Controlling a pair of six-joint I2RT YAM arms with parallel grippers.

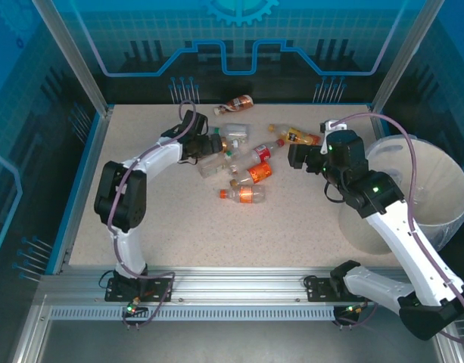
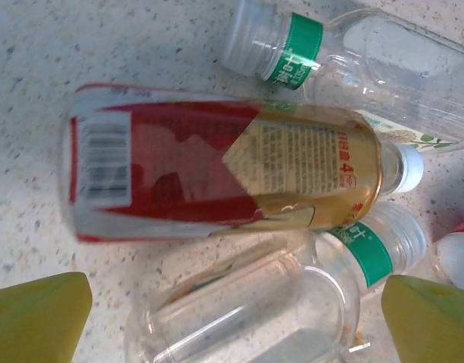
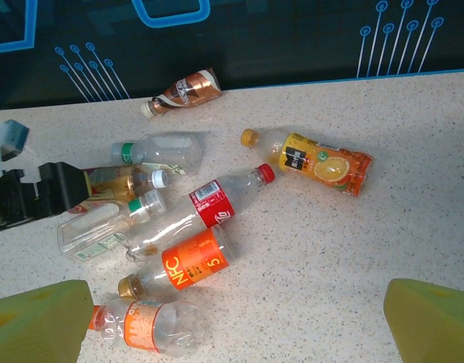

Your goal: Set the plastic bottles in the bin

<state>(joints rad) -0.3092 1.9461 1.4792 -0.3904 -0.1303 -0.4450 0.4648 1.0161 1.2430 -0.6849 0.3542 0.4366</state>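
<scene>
Blurry red-label bottle [image 2: 179, 162] (barcode end)

The bin [image 1: 443, 198], a wide white translucent tub, is set open-topped. All plastic bottles [image 1: 254, 173] are laid on their sides on the table, left of the bin. Nearest it is an orange-juice bottle [image 3: 322, 162]. Farther off are a red-labelled bottle [image 3: 213, 204], an orange NFC bottle [image 3: 190, 261] and an orange-banded clear bottle [image 3: 144, 327]. Farthest are clear green-banded bottles [image 3: 167, 151], a red-and-gold tea bottle [image 2: 224, 170] and a brown bottle [image 3: 185, 91].
</scene>
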